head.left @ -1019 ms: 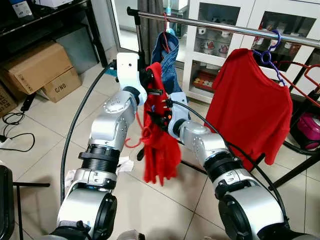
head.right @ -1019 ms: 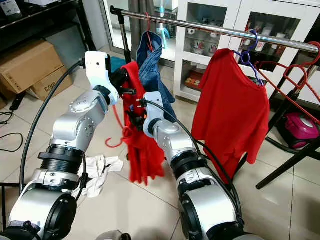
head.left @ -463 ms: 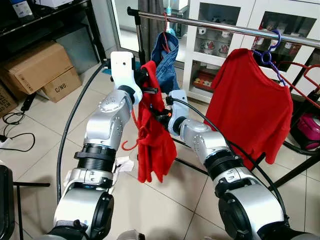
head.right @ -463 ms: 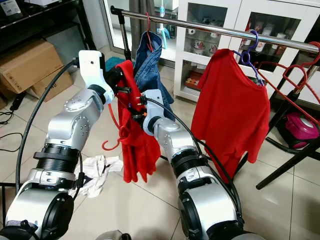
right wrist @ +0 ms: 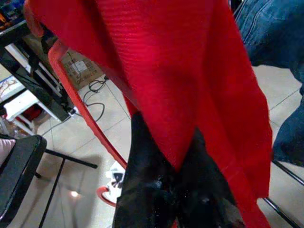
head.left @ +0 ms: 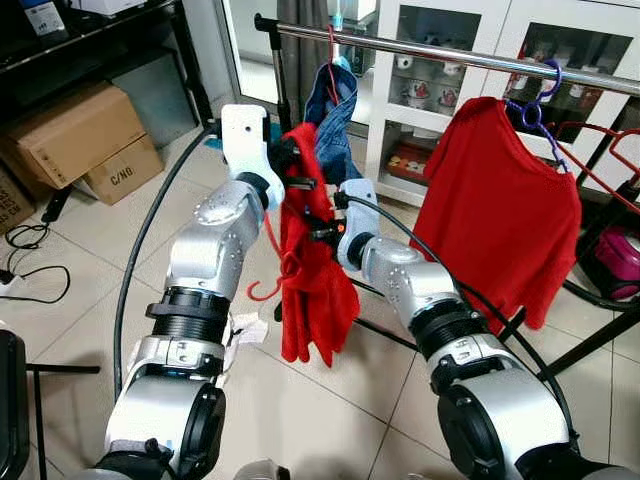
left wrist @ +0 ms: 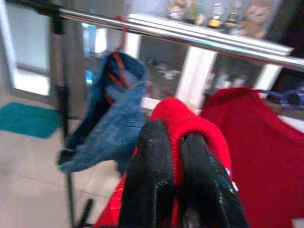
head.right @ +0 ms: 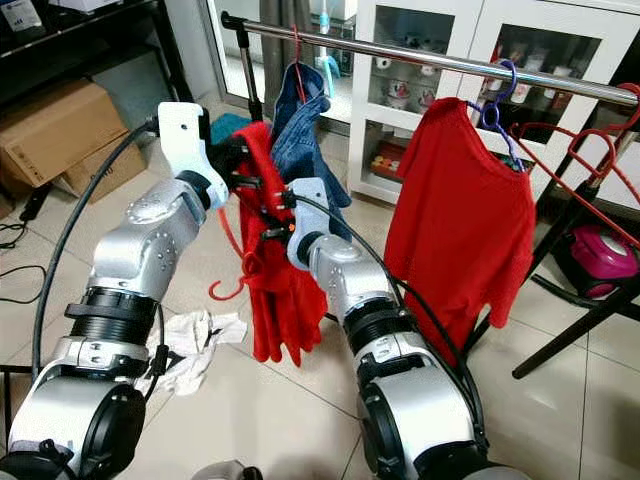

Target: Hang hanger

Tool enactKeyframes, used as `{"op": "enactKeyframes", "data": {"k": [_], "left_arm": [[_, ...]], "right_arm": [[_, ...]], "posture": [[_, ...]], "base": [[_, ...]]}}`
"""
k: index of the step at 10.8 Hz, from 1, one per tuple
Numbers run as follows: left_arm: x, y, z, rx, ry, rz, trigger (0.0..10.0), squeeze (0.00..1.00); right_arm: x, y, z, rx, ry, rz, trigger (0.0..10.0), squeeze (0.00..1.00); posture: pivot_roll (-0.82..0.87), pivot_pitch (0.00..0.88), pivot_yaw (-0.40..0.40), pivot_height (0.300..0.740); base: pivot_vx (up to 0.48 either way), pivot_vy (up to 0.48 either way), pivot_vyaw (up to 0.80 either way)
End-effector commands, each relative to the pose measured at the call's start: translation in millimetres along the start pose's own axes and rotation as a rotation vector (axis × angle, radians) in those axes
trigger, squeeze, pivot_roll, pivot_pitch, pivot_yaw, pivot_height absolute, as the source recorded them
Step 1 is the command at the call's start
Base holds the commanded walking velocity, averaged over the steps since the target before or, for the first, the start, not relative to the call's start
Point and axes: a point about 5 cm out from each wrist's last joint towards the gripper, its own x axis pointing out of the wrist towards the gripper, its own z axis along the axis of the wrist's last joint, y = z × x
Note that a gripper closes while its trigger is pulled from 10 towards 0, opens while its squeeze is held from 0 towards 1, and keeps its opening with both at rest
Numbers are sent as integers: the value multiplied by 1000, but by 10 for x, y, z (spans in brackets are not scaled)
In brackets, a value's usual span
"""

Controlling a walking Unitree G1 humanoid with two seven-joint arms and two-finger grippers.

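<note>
A red knit garment [head.left: 312,280] hangs between my two grippers, below the steel rail [head.left: 450,55]. My left gripper [head.left: 292,172] is shut on its top fold, and its fingers [left wrist: 156,180] pinch the red fabric. Just below, my right gripper [head.left: 322,232] is shut on the same garment, fingers [right wrist: 147,180] closed on the cloth. A red hanger [right wrist: 78,107] is tangled in the garment, its hook [head.left: 266,288] dangling downward on the left side.
On the rail hang a denim piece [head.left: 332,100] on a red hanger and a red T-shirt [head.left: 500,215] on a purple hanger [head.left: 535,105]. Empty red hangers [head.left: 605,150] sit far right. Cardboard boxes [head.left: 80,135], a white cabinet [head.left: 440,110], and a white cloth [head.right: 195,335] on the floor surround me.
My left gripper moved slightly left with the garment's top over the last second. The garment has swung a little and hangs straighter; both grips are unchanged.
</note>
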Motion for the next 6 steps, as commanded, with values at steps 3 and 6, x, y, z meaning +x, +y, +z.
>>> {"op": "enactKeyframes", "data": {"k": [3,6], "left_arm": [[-31,-66,192,-54,-24,-160,10000,1000],[-79,-63,183,-141,20,-212,10000,1000]], "right_arm": [[-54,-56,44,45,-31,8,0,0],[-82,-90,77,84,-45,7,0,0]], "posture": [[-72,0,88,740],[-69,0,78,740]], "base": [[0,0,0],[0,0,0]]}}
